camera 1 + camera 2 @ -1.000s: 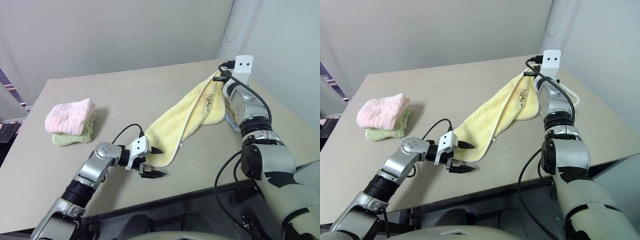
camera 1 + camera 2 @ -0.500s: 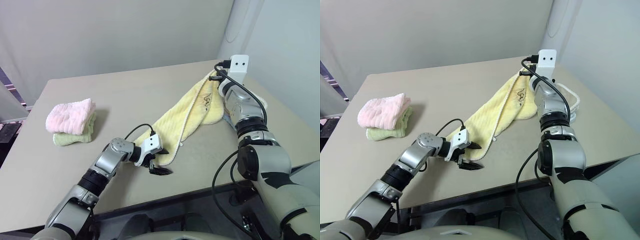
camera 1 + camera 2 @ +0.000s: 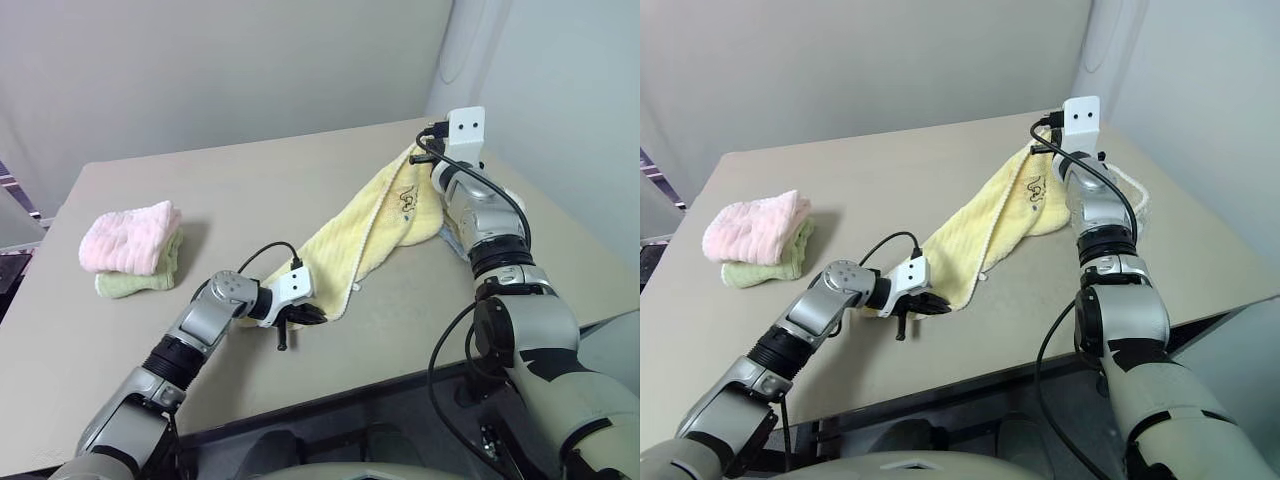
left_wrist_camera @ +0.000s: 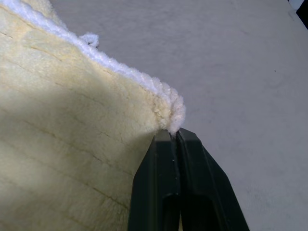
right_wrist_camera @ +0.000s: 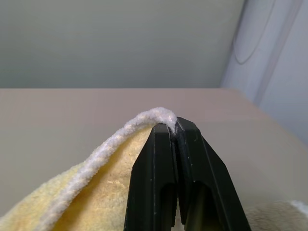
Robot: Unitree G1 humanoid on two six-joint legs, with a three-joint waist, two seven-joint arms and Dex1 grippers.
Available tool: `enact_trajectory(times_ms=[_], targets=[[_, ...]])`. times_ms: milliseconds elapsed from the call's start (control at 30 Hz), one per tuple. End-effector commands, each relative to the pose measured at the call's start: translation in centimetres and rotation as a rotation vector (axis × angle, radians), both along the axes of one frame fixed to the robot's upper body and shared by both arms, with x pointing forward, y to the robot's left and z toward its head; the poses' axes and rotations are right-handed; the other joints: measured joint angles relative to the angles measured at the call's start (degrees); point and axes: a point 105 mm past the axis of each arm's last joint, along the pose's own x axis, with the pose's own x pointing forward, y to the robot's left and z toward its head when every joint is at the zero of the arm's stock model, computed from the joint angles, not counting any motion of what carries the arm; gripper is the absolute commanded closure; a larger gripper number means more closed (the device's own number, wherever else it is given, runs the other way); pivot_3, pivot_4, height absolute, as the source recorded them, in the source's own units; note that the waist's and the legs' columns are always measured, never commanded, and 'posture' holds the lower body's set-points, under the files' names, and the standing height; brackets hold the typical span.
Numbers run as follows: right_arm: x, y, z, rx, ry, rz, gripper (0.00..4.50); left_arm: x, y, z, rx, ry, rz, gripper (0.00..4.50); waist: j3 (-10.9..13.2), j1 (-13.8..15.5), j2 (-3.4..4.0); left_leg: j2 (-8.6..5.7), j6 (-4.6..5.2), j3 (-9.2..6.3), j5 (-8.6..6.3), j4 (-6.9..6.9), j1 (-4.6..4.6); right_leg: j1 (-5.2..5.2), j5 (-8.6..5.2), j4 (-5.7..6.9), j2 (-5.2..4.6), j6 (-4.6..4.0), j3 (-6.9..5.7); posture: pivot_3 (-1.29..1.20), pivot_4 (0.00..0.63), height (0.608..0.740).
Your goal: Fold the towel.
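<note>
My left gripper (image 4: 173, 134) is pinched tight on the near corner of the towel (image 3: 360, 235), low on the table (image 3: 250, 190), while my right gripper (image 5: 174, 126) is clamped on the far corner, held up off the surface, so the towel hangs stretched between them. To fold it well, I'd lift both corners evenly, keeping the trimmed edge taut. No containers here; a pink towel (image 3: 128, 237) sits stacked on a green one (image 3: 135, 279), well apart.
</note>
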Motion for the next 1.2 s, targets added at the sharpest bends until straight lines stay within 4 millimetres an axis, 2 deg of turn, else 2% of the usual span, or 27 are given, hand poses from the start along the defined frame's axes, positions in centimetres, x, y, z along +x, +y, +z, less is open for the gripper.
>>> enact_trajectory(times_ms=[33, 100, 200, 367, 467, 567, 633, 700, 800, 1000, 1200], targets=[[0.0, 0.3, 2.4, -0.011, -0.076, 0.005, 4.5, -1.0, 1.5, -2.5, 0.087, 0.073, 0.004, 4.46, 0.0, 0.0, 0.0, 0.0, 0.0, 0.0, 0.0, 0.0, 0.01, 0.01, 0.0, 0.0, 0.0, 0.0, 0.0, 0.0, 0.0, 0.74], [0.0, 0.2, 2.2, -0.013, -0.071, 0.002, 4.5, -0.8, 1.4, -1.2, 0.031, 0.069, -0.011, 4.46, 0.0, 0.0, 0.0, 0.0, 0.0, -0.01, 0.0, 0.0, 0.02, 0.01, 0.0, 0.02, 0.01, 0.0, 0.0, 0.0, 0.0, 0.74], [-0.2, -0.1, 1.9, -0.012, -0.063, 0.002, 4.5, -0.3, 2.0, 2.2, -0.087, 0.037, -0.015, 4.46, 0.0, -0.2, 0.0, 0.01, 0.0, -0.02, 0.0, -0.03, -0.01, -0.06, 0.0, 0.02, 0.02, 0.0, 0.01, 0.0, 0.0, 0.74], [-0.5, -0.9, 1.5, -0.022, -0.057, -0.012, 4.5, 1.6, 5.0, 8.2, -0.249, 0.019, 0.081, 4.46, 0.2, -0.1, 0.05, 0.02, 0.0, -0.04, 0.0, -0.06, -0.13, -0.22, -0.01, 0.07, 0.03, -0.01, 0.0, 0.0, 0.0, 0.74], [-0.7, -1.7, 1.4, -0.034, -0.053, -0.025, 4.5, 5.1, 7.9, 11.9, -0.357, -0.037, 0.267, 4.46, 0.3, 0.3, 0.02, 0.0, 0.0, -0.07, 0.0, 0.09, -0.15, -0.13, -0.01, 0.06, 0.04, -0.01, -0.06, 0.0, 0.0, 0.74], [-0.9, -2.2, 1.4, -0.052, -0.051, -0.028, 4.5, 8.6, 10.5, 14.1, -0.42, -0.12, 0.449, 4.46, 0.3, 0.2, 0.0, -0.06, 0.0, -0.06, 0.0, 0.18, -0.11, -0.03, -0.01, 0.03, 0.03, 0.02, -0.06, 0.0, 0.0, 0.74], [-0.9, -2.5, 1.5, -0.065, -0.048, -0.032, 4.5, 11.5, 11.7, 15.1, -0.431, -0.213, 0.606, 4.46, 0.3, 0.2, -0.02, -0.08, 0.01, -0.05, 0.01, 0.18, -0.09, -0.01, 0.01, 0.02, 0.03, 0.05, -0.06, 0.0, 0.0, 0.74], [-0.7, -2.7, 1.5, -0.083, -0.042, -0.043, 4.5, 14.5, 12.9, 15.0, -0.352, -0.351, 0.819, 4.46, 0.4, 0.4, -0.05, -0.08, 0.01, -0.05, 0.01, 0.16, -0.08, 0.0, 0.12, 0.05, 0.03, 0.27, -0.06, 0.0, 0.0, 0.74], [-0.3, -2.4, 2.4, -0.089, -0.052, -0.045, 4.5, 16.7, 13.2, 15.8, -0.372, -0.444, 0.986, 4.46, 0.4, 0.5, -0.12, -0.08, 0.0, -0.06, 0.02, 0.13, -0.08, -0.03, 0.23, 0.08, 0.03, 0.47, -0.04, 0.0, 0.0, 0.74], [0.5, -2.3, 4.7, -0.083, -0.104, -0.07, 4.5, 18.1, 11.8, 18.6, -0.516, -0.492, 1.072, 4.46, 0.5, 0.1, -0.27, -0.09, -0.02, -0.01, 0.01, -0.03, -0.17, -0.21, 0.27, 0.05, 0.01, 0.52, 0.0, 0.0, 0.0, 0.74], [0.3, -3.0, 9.0, 0.03, -0.257, -0.081, 4.5, 18.0, 13.4, 22.6, -0.655, -0.564, 1.105, 4.46, 0.5, 0.1, -0.3, -0.11, -0.04, -0.01, -0.01, -0.22, -0.19, -0.26, 0.28, -0.02, 0.0, 0.54, -0.02, 0.0, 0.0, 0.74]])
